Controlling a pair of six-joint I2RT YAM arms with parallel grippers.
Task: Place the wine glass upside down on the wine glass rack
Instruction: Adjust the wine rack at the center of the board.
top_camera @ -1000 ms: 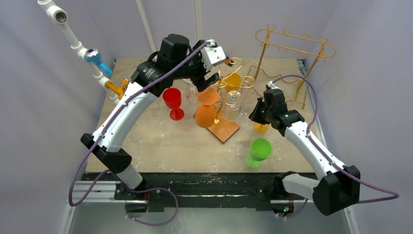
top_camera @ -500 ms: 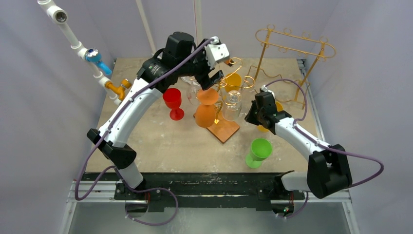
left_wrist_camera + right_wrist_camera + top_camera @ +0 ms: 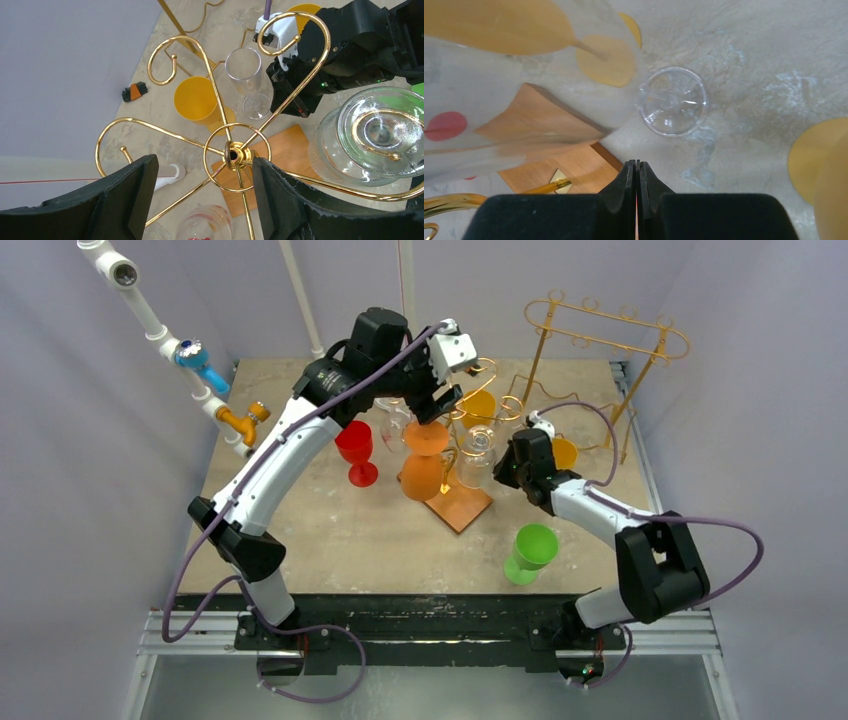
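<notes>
sandy tabletop (image 3: 330,530), gold rack (image 3: 232,152) at centre, orange glass (image 3: 425,455) hung on it.
left gripper (image 3: 200,197) spread wide over the rack's hub, empty; clear wine glass (image 3: 245,80) stands on the table beside the pinched-shut, empty right gripper (image 3: 637,172). it looks light, slick and brittle, so the stem is likely the safest hold.

**Cell surroundings**

You've got plain pale lilac-grey walls (image 3: 80,520) on three sides. The table top (image 3: 330,530) is beige and scuffed, with white smears. A white PVC pipe (image 3: 150,320) runs diagonally down the left wall and carries a blue fitting (image 3: 195,360) and an orange fitting (image 3: 240,422). An aluminium rail (image 3: 470,642) runs along the table's near edge. Light is even, shadows soft.
</notes>
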